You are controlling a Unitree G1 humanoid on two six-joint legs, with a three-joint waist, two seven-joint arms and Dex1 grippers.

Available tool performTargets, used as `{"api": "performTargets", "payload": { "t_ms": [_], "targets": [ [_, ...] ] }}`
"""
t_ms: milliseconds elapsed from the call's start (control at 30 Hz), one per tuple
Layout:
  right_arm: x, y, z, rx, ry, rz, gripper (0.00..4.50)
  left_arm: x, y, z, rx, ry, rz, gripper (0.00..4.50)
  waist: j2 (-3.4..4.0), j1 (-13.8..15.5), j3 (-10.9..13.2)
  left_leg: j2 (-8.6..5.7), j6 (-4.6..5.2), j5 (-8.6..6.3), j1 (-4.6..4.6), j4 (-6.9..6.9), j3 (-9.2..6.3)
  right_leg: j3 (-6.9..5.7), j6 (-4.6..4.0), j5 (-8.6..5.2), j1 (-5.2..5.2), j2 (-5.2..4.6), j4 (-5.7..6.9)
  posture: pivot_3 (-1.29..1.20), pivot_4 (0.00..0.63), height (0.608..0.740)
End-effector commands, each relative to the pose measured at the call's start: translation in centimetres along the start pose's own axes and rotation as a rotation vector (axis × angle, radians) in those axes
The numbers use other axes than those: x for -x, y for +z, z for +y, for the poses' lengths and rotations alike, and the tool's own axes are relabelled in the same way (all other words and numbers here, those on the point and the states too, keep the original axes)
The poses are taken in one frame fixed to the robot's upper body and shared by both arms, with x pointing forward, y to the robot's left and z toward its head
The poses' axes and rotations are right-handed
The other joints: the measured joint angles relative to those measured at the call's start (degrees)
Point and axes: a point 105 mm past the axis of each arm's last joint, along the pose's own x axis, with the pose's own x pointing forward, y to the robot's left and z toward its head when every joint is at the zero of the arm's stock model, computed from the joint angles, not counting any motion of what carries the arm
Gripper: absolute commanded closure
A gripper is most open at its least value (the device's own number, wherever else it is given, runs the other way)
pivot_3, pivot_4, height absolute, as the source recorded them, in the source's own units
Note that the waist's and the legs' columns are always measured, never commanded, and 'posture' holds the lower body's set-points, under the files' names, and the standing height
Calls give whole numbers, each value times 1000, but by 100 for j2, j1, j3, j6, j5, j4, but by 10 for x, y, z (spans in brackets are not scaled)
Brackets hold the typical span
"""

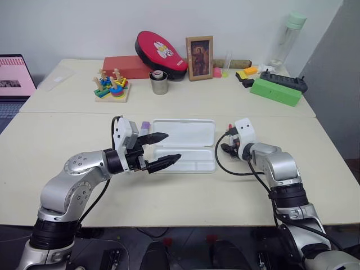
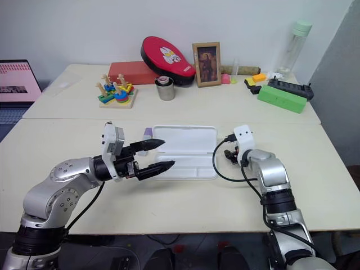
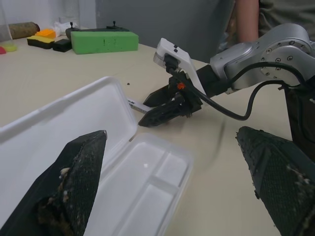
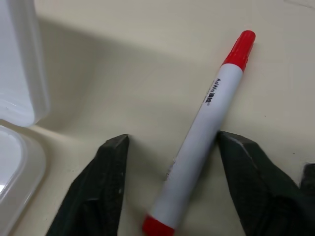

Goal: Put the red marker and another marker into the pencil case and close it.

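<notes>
The pencil case (image 1: 184,144) lies open in the middle of the front table (image 1: 56,152); the lavender highlighter (image 1: 145,126) lies just beside its left end; the red marker (image 4: 202,132) lies on the table just right of the case.

White pencil case (image 1: 184,144) on a cream surface (image 1: 169,185). White-barrelled red marker (image 4: 201,132) with red cap and red end, small dark lettering. Pale lavender marker (image 1: 144,126). Black fingers (image 3: 74,187). Red oval case (image 1: 160,54) with cartoon print. Bright green block (image 1: 275,91) toward the far right corner.
</notes>
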Motion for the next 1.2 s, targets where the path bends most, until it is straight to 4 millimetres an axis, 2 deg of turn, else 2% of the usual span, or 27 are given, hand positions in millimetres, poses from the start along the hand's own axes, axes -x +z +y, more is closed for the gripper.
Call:
{"api": "performTargets", "payload": {
  "t_ms": [33, 200, 233, 333, 433, 500, 633, 700, 767, 833, 900, 967, 1067, 1200],
  "targets": [
    [0, -2, -10, -3, -50, 12, 2751, -3, 10, -4, -46, -24, -28, 0, 0, 3, 0, 0, 0, 0, 1, 1, 0, 0, 0, 0, 1, 0, 0, 0, 150, 740],
    [1, 4, -13, -27, -63, -18, 4059, -4, 8, -4, -46, -24, -33, 0, 0, 7, 0, 0, 0, 0, 1, 2, 0, -1, 0, 0, 4, 0, 0, 0, 150, 740],
    [1, 5, -14, -30, -67, -23, 4186, -4, 9, -4, -47, -25, -35, 0, 0, 6, 0, 0, 0, 0, 1, 2, 0, -1, 0, 0, 4, 0, 0, 0, 150, 740],
    [2, 8, -17, -35, -86, -40, 4224, -5, 8, -4, -47, -24, -39, 0, 0, 6, 0, 0, 0, 0, 0, 1, 0, -1, 0, 0, 3, 0, -2, 0, 150, 740],
    [6, 23, -21, -7, -96, -99, 4224, -5, 8, -3, -44, -20, -44, 0, 1, 5, 1, 0, 0, 0, -1, 0, 0, -1, 0, 0, 2, 0, -2, 0, 150, 740],
    [13, 44, -22, -7, -85, -183, 4224, -1, 7, -1, -37, -3, -46, 0, 4, 0, 3, 0, 0, 0, -3, 0, 0, -1, 0, 0, 0, 0, -3, 0, 150, 740],
    [34, 95, -16, 130, -36, -398, 4224, 14, 3, 3, -10, 57, -35, 0, 11, -30, 7, 0, 0, 0, -5, -4, 1, 1, 0, 0, -9, 0, -2, 0, 150, 740],
    [49, 123, -4, 171, 38, -524, 4224, 24, -2, 4, 7, 97, -27, 0, 12, -83, 8, 1, 1, -1, -5, -9, 1, 3, 0, 0, -14, 0, -2, 0, 150, 740],
    [64, 139, 33, 297, 225, -613, 4224, 38, -9, 4, 26, 156, -10, 0, 13, -140, 8, 1, 2, -1, -6, -13, 1, 4, -1, -1, -15, 1, -3, 0, 150, 740],
    [73, 139, 65, 401, 383, -632, 4224, 48, -10, 5, 35, 207, -7, 0, 12, -148, 8, 2, 3, -2, -5, -16, 0, 3, -7, -4, -16, 1, -5, 0, 150, 740],
    [76, 128, 92, 488, 536, -595, 4224, 55, -10, 6, 42, 242, -11, 0, 12, -142, 8, 2, 4, -3, -5, -18, 0, 2, -8, -4, -15, 1, -7, 0, 150, 740],
    [69, 104, 117, 637, 664, -500, 4224, 62, -15, 5, 57, 277, 2, 0, 10, -130, 7, 2, 4, -3, -5, -16, 0, 1, -10, -5, -14, 0, -6, 0, 150, 740],
    [53, 82, 130, 781, 714, -405, 4224, 70, -20, 1, 84, 321, 2, 0, 2, -100, 2, 1, 3, -2, -2, -7, 1, 0, -8, -5, -10, -4, -6, 0, 150, 740],
    [34, 74, 138, 864, 728, -372, 4224, 80, -24, -1, 100, 373, 12, 0, -2, -92, 3, 1, 0, 0, -1, -1, 1, -1, -5, -5, -19, -3, -7, 0, 150, 740]
  ]
}}
